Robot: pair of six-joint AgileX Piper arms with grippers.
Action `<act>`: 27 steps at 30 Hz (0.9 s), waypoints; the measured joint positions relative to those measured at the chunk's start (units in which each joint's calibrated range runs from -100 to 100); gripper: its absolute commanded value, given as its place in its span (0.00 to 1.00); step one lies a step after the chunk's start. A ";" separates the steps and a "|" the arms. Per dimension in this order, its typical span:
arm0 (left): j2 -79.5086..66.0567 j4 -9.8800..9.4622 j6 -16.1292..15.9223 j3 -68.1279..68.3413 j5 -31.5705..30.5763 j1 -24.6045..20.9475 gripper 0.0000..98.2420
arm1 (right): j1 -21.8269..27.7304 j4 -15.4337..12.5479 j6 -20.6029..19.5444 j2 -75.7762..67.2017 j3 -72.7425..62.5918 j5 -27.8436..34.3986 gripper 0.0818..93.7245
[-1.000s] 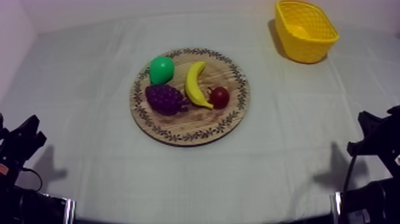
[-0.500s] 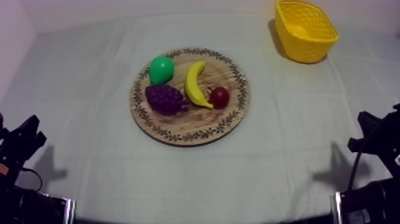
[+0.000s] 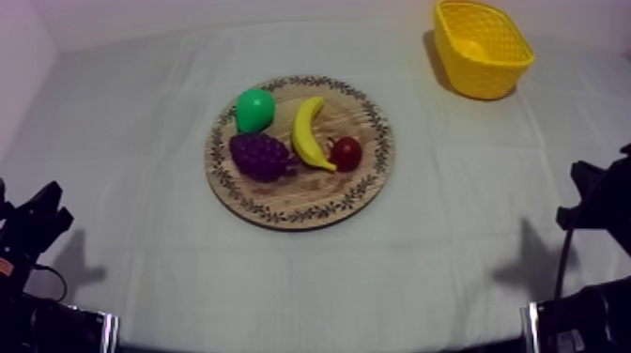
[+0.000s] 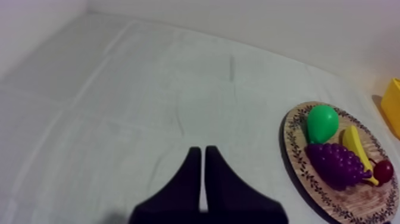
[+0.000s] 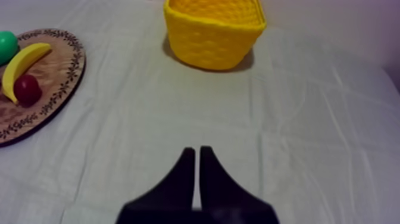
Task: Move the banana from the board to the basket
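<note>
The yellow banana (image 3: 308, 132) lies on the round wooden board (image 3: 310, 192) at the table's middle, between purple grapes (image 3: 260, 155) and a small red fruit (image 3: 346, 152). A green pear (image 3: 254, 109) sits at the board's back left. The yellow basket (image 3: 482, 47) stands at the far right. My left gripper (image 3: 45, 214) rests low at the left, shut, its fingers a narrow wedge (image 4: 199, 152) over bare cloth with the banana (image 4: 355, 146) well off. My right gripper (image 3: 590, 192) hangs at the right edge, shut (image 5: 196, 150), to the right of the basket (image 5: 214, 30) and the banana (image 5: 21, 68).
Bare cloth lies between the board and the basket (image 4: 393, 101). The table's back edge meets a pale wall just behind the basket. In the right wrist view the red fruit (image 5: 27, 89) touches the banana's lower end on the board (image 5: 56, 74).
My right gripper has drifted a little toward the right edge in the top view. The left arm and the fruit have not moved.
</note>
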 measured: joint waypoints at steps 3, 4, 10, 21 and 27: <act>0.00 0.00 0.00 0.00 0.00 0.00 0.00 | 0.42 -0.28 0.85 4.13 -5.30 1.41 0.00; 0.00 0.00 0.00 0.00 0.00 0.00 0.00 | 0.57 -0.33 1.08 5.58 -7.30 1.87 0.00; 0.00 0.00 0.00 0.00 0.00 0.00 0.00 | 0.69 0.43 1.28 13.38 -19.87 5.69 0.00; 0.00 0.00 0.00 0.00 0.01 0.00 0.00 | -0.05 2.81 0.26 28.38 -47.59 15.10 0.01; 0.00 0.00 0.00 0.00 0.01 0.00 0.00 | -1.30 4.17 -1.91 37.15 -62.42 19.81 0.01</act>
